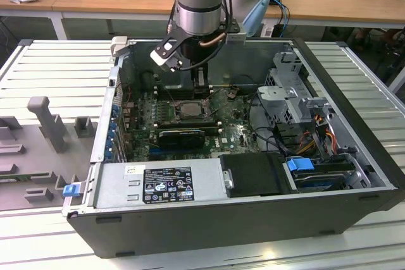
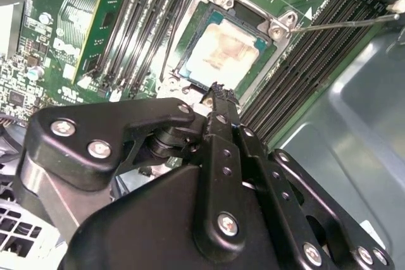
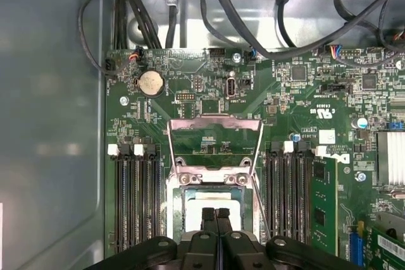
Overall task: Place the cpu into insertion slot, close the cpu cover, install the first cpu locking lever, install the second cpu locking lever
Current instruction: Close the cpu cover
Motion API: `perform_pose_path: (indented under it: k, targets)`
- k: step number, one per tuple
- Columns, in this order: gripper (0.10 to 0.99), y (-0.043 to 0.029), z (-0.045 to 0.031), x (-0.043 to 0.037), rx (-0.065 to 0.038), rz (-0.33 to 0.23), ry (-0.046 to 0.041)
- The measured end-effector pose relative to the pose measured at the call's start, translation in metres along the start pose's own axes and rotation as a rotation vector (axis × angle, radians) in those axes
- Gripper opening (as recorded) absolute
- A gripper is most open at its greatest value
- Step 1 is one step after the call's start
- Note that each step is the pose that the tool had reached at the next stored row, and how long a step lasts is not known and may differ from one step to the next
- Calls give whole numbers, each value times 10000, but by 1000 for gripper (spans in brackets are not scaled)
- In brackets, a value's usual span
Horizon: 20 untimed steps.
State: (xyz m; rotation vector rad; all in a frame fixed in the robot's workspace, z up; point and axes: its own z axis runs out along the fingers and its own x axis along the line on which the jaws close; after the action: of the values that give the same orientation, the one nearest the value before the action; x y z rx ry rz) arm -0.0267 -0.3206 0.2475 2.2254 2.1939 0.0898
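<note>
So the gripper [image 3: 216, 212] is pinched shut, empty, right over the seated cpu [image 2: 228, 52] — cover [image 3: 215, 121] stands flipped open just past it.

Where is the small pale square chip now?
In the second wrist view the chip lies in the dark-rimmed square socket, between long black memory slots, near the gripper.
</note>
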Motion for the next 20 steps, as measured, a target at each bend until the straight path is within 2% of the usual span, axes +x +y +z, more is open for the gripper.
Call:
perform_pose_path:
  k: [4, 6, 9, 15, 17, 20]
  targets:
    - [106, 2, -47, 1, 0, 0, 1]
    - [106, 6, -109, 4, 0, -1, 0]
    - [106, 8, -152, 7, 0, 0, 1]
    - [106, 9, -179, 12, 1, -1, -4]
    - [106, 11, -223, 15, 0, 0, -3]
    - [106, 56, -226, 16, 2, 0, -3]
